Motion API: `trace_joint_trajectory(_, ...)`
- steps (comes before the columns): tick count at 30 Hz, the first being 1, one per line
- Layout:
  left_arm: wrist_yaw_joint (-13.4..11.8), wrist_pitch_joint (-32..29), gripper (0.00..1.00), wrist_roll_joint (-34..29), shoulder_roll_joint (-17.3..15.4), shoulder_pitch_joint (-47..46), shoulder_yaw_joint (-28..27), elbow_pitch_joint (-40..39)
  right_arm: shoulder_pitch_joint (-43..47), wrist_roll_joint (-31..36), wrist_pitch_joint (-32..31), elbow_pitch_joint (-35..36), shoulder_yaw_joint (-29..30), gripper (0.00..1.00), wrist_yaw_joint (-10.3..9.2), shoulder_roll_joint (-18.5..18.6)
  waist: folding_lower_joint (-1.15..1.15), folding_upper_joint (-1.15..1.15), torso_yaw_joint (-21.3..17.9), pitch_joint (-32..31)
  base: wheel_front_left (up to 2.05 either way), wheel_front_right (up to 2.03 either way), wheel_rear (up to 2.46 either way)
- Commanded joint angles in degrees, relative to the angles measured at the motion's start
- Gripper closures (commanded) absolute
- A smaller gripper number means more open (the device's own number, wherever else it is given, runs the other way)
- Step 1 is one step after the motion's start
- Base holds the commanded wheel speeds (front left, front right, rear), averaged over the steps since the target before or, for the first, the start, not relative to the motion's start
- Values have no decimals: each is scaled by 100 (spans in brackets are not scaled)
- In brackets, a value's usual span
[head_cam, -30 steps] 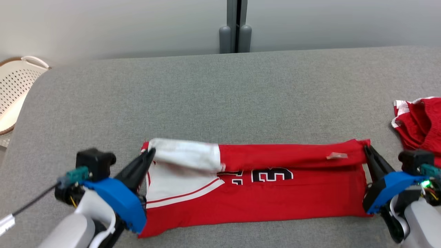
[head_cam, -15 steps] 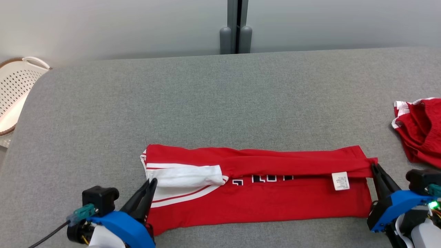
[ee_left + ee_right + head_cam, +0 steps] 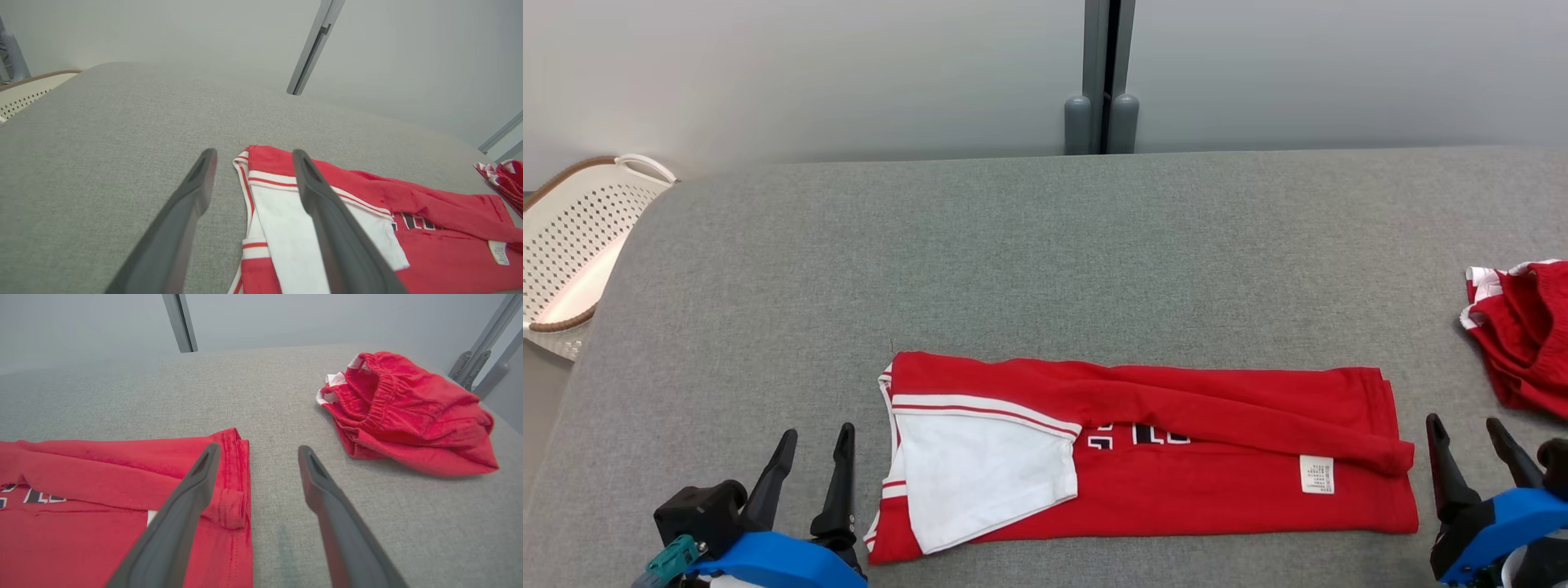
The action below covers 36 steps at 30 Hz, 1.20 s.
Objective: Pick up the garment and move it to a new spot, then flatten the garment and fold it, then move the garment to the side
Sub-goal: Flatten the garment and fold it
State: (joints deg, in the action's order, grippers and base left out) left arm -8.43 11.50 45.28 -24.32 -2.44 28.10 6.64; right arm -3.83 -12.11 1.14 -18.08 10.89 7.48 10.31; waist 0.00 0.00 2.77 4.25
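The garment [image 3: 1176, 474] is a red jersey with a white side panel and black lettering, lying as a long folded band on the grey table [image 3: 1029, 245]. In the left wrist view its white end [image 3: 286, 228] lies under my right-hand finger. My left gripper [image 3: 817, 441] stands open just left of the jersey's left edge, holding nothing. At the jersey's right edge my right gripper [image 3: 1466, 433] is open too, off the cloth. The right wrist view has the jersey's hem [image 3: 233, 473] beside the left finger of that gripper [image 3: 257, 451].
A second red garment [image 3: 1523, 335] lies crumpled at the table's right edge, also in the right wrist view [image 3: 404, 412]. A white perforated basket [image 3: 580, 237] stands off the table's left side. A grey post [image 3: 1103, 82] rises behind the table.
Both grippers let go of the jersey's left and right ends and pulled back toward me, opening. The folded-over flap now lies flat on the jersey. The camera view shifted slightly.
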Motion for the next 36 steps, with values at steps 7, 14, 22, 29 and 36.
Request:
trace_joint_trajectory(7, -118, 128, 0, -128, 108, -184, -41, 120, -234, 281, -855, -26, -56, 0, 2, -101, 0, 0, 99, -11, 0, 0, 0)
trace_joint_trajectory(14, -188, 167, 0, -176, 87, -270, -89, 214, -589, 606, -1371, -631, 115, 0, 2, 3, 0, 0, 301, 40, 0, 0, 0)
trace_joint_trajectory(22, -253, 189, 0, -170, 7, -213, -167, 245, -814, 671, -1527, -1381, 259, 0, 2, 24, 0, 0, 492, 115, 0, 0, 0)
trace_joint_trajectory(29, -239, 197, 0, -142, -36, -183, -198, 279, -1007, 564, -1521, -1969, 98, 33, 3, -82, 0, 0, 495, 112, 0, 0, 0)
trace_joint_trajectory(36, -249, 171, 0, -188, -144, -165, -175, 276, -1259, 304, -1398, -2554, -67, 95, 1, -54, 0, 0, 431, 34, 0, 0, 0)
